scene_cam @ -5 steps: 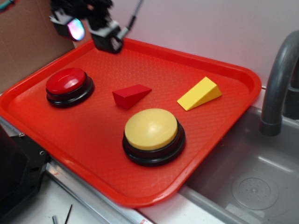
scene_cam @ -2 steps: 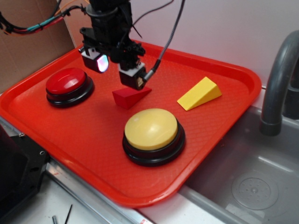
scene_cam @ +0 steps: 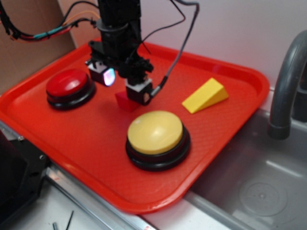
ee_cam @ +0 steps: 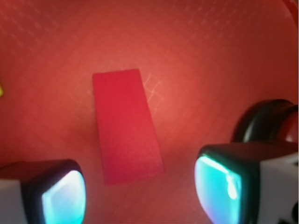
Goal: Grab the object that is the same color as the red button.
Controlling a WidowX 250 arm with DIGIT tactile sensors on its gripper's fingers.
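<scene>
**A:** We've got the gripper [ee_cam: 140,196] spread wide over the dark-red wedge block [ee_cam: 126,126], which lies flat on the red tray [scene_cam: 86,139] between the red button [scene_cam: 67,82] and the yellow-domed button [scene_cam: 155,132].

**B:** Looks light, rigid, matte, so we don't expect much slip. We'd pinch its two long straight sides, since the sloped top could squirt out.

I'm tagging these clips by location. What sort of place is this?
Probably a toy-kitchen robot test bench: a grey sink basin with faucet beside a red tray, cardboard backdrop behind.
</scene>
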